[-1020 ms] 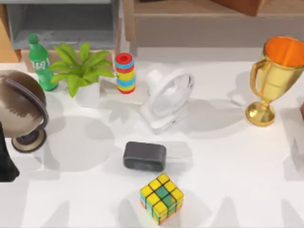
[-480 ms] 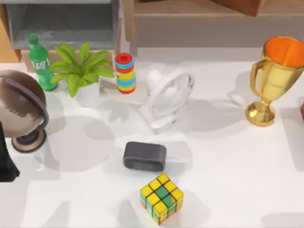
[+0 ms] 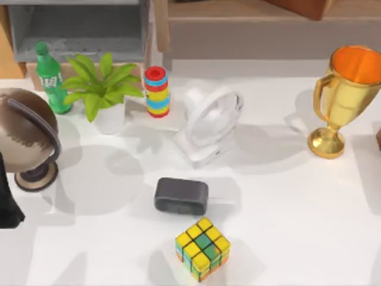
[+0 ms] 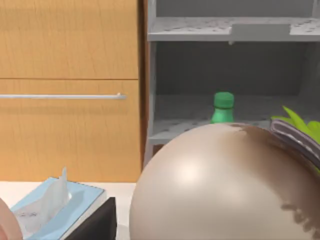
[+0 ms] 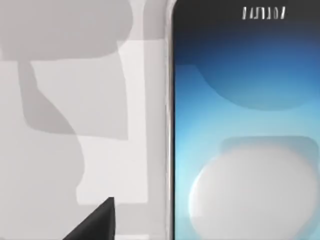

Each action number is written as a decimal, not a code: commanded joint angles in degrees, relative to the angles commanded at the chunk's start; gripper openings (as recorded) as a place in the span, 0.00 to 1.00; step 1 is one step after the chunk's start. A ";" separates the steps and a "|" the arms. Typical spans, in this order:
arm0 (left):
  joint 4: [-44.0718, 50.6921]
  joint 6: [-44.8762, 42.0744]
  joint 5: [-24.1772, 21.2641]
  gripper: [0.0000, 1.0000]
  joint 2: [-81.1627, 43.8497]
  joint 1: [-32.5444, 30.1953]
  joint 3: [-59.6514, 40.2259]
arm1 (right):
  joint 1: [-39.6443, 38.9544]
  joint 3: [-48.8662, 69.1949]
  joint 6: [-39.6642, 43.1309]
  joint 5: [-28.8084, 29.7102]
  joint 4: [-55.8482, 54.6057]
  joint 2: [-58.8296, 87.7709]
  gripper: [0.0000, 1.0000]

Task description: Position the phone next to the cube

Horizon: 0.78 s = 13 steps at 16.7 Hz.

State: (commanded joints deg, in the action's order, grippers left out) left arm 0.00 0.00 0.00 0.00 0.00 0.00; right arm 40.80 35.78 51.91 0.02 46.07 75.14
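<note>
The cube (image 3: 202, 249), with yellow, green and orange tiles, sits near the table's front edge at the middle. The phone (image 5: 245, 130) lies flat on the white table in the right wrist view, close under the camera, its glossy face shading from blue to pale white. A dark tip of my right gripper (image 5: 97, 225) pokes in just beside the phone's long edge, apart from it. My left arm's wrist view looks across the table's left side at a large cream and brown ball (image 4: 225, 185).
A dark grey rounded block (image 3: 181, 195) lies just behind the cube. Farther back stand a white fan (image 3: 208, 125), a ring stack (image 3: 156, 91), a plant (image 3: 101, 83), a green bottle (image 3: 49, 74) and a gold trophy (image 3: 342, 98). A tissue box (image 4: 55, 205) sits by the ball.
Shadows across the front and right of the table have shifted. The cube and the grey block have not moved.
</note>
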 joint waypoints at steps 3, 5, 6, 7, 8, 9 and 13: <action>0.00 0.00 0.00 1.00 0.00 0.00 0.00 | 2.40 2.37 3.10 -0.02 2.40 4.27 1.00; 0.00 0.00 0.00 1.00 0.00 0.00 0.00 | 2.55 2.50 3.29 -0.02 2.55 4.55 1.00; 0.00 0.00 0.00 1.00 0.00 0.00 0.00 | 2.55 2.50 3.29 -0.02 2.55 4.55 1.00; 0.00 0.00 0.00 1.00 0.00 0.00 0.00 | 2.55 2.50 3.29 -0.02 2.55 4.55 1.00; 0.00 0.00 0.00 1.00 0.00 0.00 0.00 | 2.30 2.30 3.21 -0.02 2.40 4.34 1.00; 0.00 0.00 0.00 1.00 0.00 0.00 0.00 | 2.32 2.15 3.17 -0.02 2.19 4.50 1.00; 0.00 0.00 0.00 1.00 0.00 0.00 0.00 | 2.44 -0.49 3.12 -0.03 -3.93 7.80 1.00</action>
State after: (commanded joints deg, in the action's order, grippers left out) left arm 0.00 0.00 0.00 0.00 0.00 0.00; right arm 43.23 35.29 55.03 -0.01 42.14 82.94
